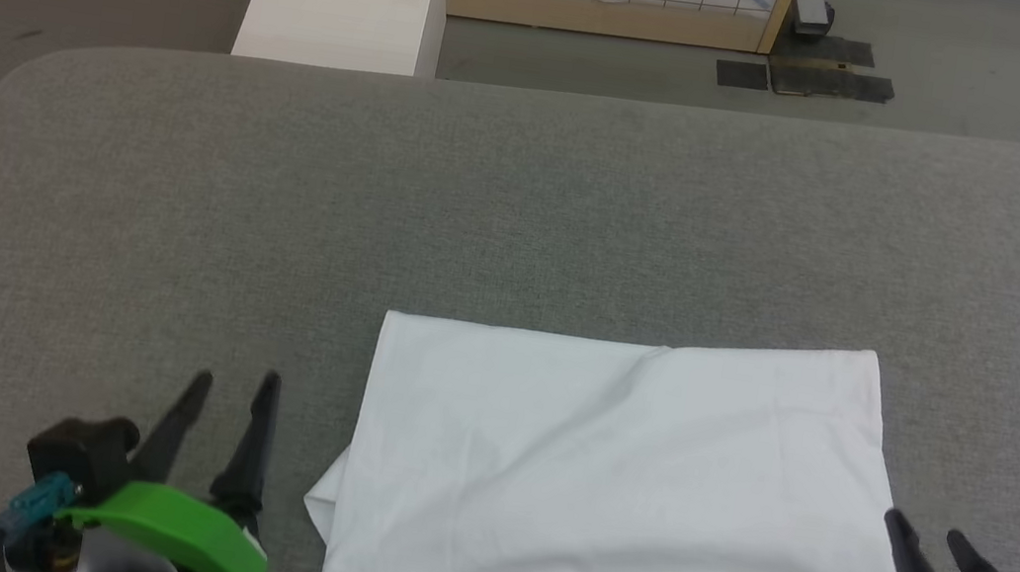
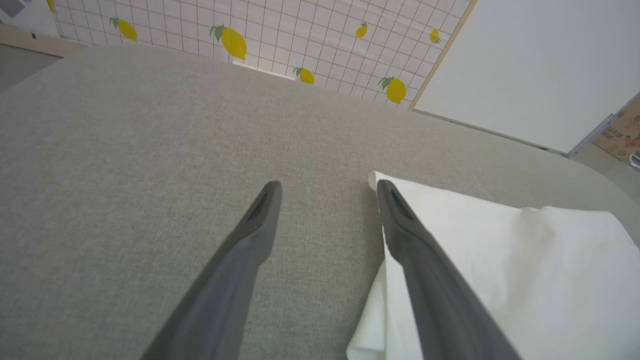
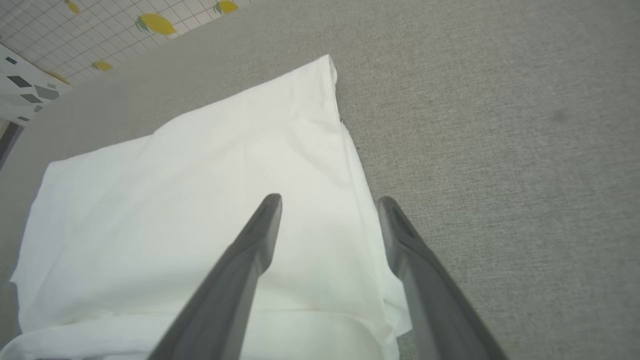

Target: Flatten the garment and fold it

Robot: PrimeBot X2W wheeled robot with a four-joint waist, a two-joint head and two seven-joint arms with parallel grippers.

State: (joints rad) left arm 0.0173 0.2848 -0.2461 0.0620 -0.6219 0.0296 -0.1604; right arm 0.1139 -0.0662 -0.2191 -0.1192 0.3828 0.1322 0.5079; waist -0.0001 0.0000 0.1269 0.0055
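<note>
The folded shirt (image 1: 622, 481) lies on the worktop (image 1: 482, 202), left claw (image 1: 237, 377) just beside it, right claw (image 1: 923, 525) at its right edge, both spread wide and empty.

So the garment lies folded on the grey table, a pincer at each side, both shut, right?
No: both pincers are open, not shut. The left wrist view shows the left pincer spread wide, the right wrist view the right pincer likewise. The garment does lie folded on the grey table, one pincer at each side.
</note>
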